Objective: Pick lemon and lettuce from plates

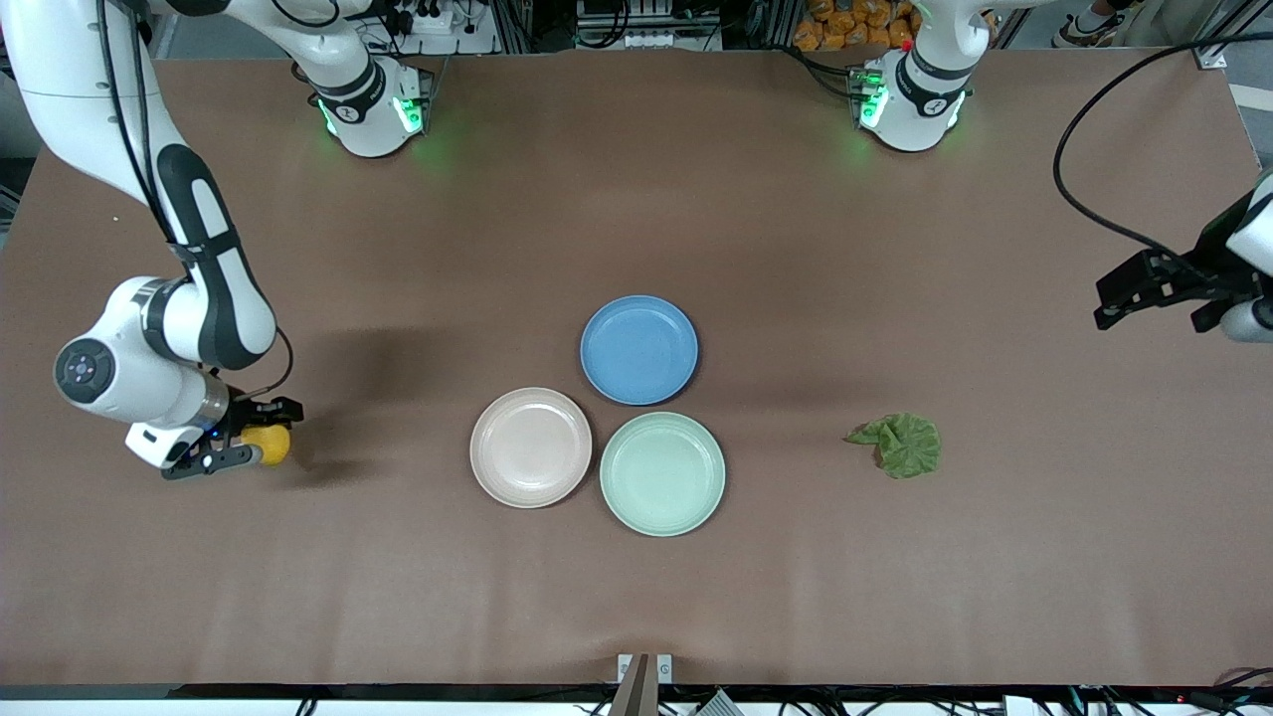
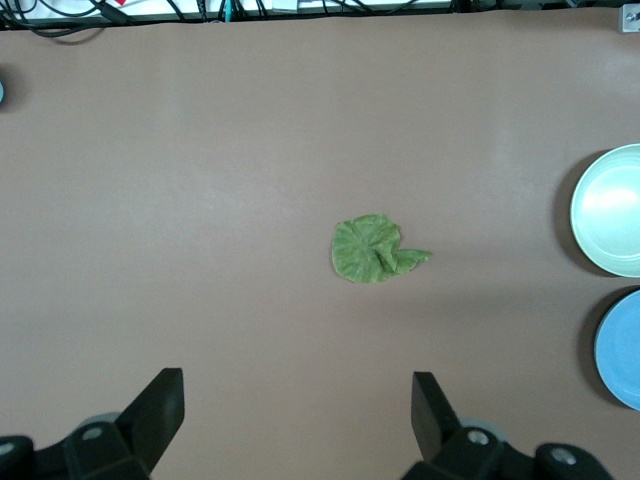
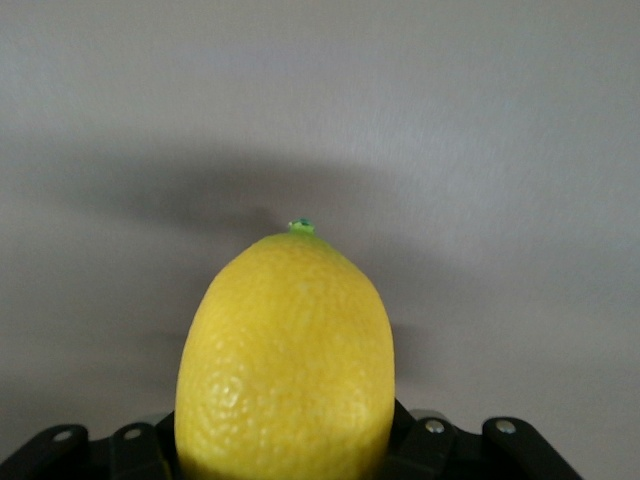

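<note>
My right gripper [image 1: 257, 442] is shut on the bright yellow lemon [image 1: 270, 445] and holds it low over the bare table toward the right arm's end. In the right wrist view the lemon [image 3: 285, 350] fills the space between the fingers. The dark green lettuce [image 1: 900, 444] lies on the bare table beside the mint green plate [image 1: 662, 474], toward the left arm's end. The beige-pink plate [image 1: 531, 447] and the mint plate hold nothing. My left gripper [image 1: 1144, 293] is open and empty, up over the table's left arm's end. The left wrist view shows the lettuce [image 2: 372, 250] past that gripper [image 2: 297, 385].
A blue plate [image 1: 638, 349] sits empty, close to the other two plates and farther from the front camera. The left wrist view shows the mint plate [image 2: 612, 210] and the blue plate [image 2: 620, 350] at its edge. Both arm bases stand along the table's back edge.
</note>
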